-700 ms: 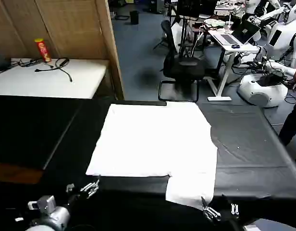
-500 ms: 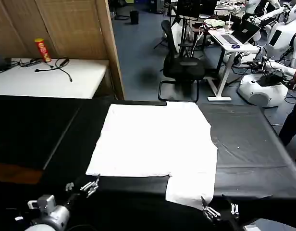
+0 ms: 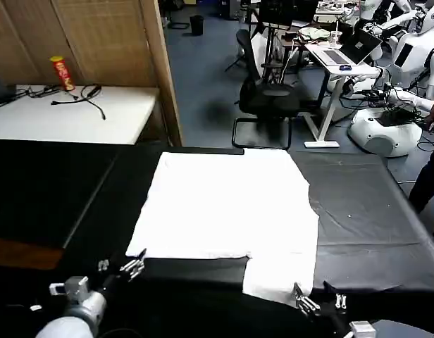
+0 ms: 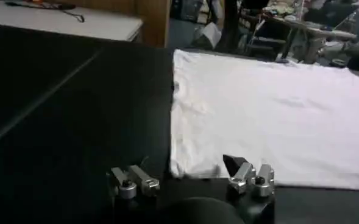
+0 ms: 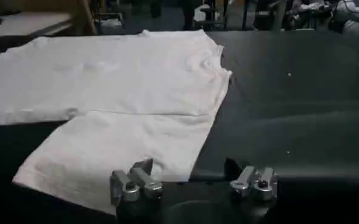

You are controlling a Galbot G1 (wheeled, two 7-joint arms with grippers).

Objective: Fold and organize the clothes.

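The clothes, one white T-shirt (image 3: 227, 204), lie flat on the black table (image 3: 365, 218), with a narrower flap (image 3: 280, 278) reaching toward the near edge on the right. My left gripper (image 3: 120, 266) is open just short of the shirt's near left corner (image 4: 182, 167), which sits between its fingers (image 4: 130, 181) in the left wrist view. My right gripper (image 3: 320, 301) is open at the flap's near right corner. In the right wrist view, one of its fingers (image 5: 136, 179) overlaps the flap's edge (image 5: 106, 158) and the other is over bare black table.
A white side table (image 3: 69, 116) with cables and a red can (image 3: 62, 72) stands far left in front of a wooden screen (image 3: 97, 35). Beyond the table are an office chair (image 3: 266, 98), a desk (image 3: 340, 63) and another robot (image 3: 386, 130). Bare black table lies left and right of the shirt.
My left gripper has moved slightly forward and right toward the shirt's near left corner. My right gripper has edged forward at the flap. The shirt has not moved.
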